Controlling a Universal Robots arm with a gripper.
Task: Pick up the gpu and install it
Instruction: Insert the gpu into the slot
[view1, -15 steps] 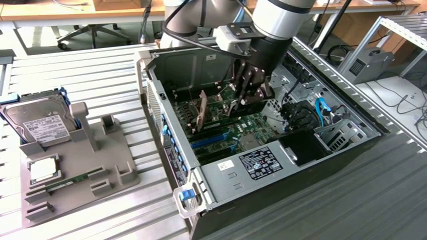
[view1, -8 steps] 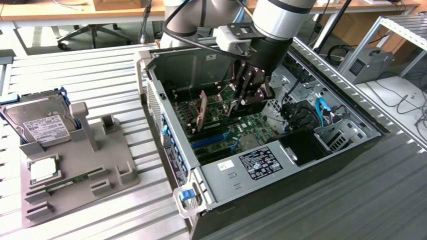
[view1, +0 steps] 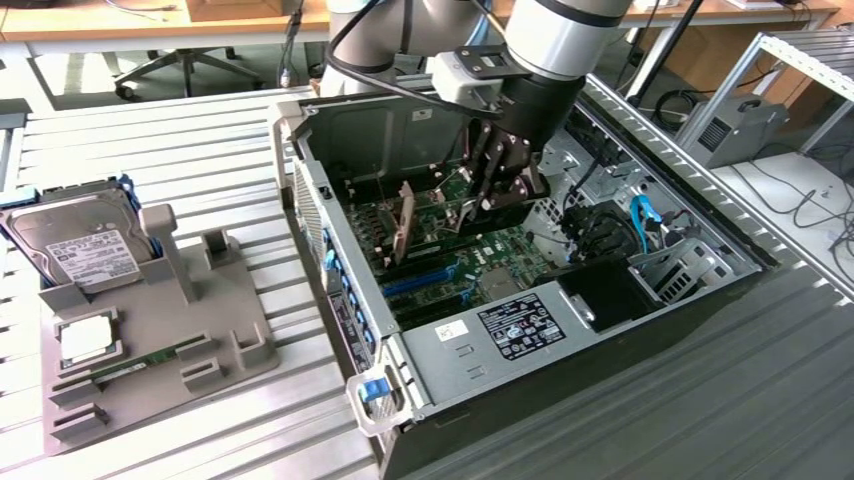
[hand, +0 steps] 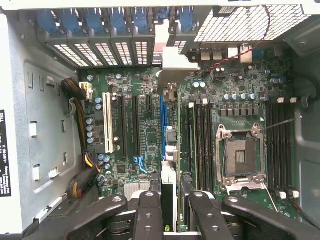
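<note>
Your arm (view1: 561, 40) comes in from the top centre of the exterior frame, a silver-grey tube w/ a black wrist section below it, angled down and slightly toward the frame's left. A grey camera block (view1: 470, 75) sits on the wrist's side, w/ a black cable looping up behind it. The gripper (view1: 497, 185) hangs just above centre frame, pointing down. In the wrist view, the gripper (hand: 169, 210) sits along the bottom edge at centre: black linkage arms w/ silver pivot pins fan out to both sides, and two black fingers (hand: 148, 212) stand close together, partly closed, clamped on the gpu (hand: 168, 197) edge-on between them.
</note>
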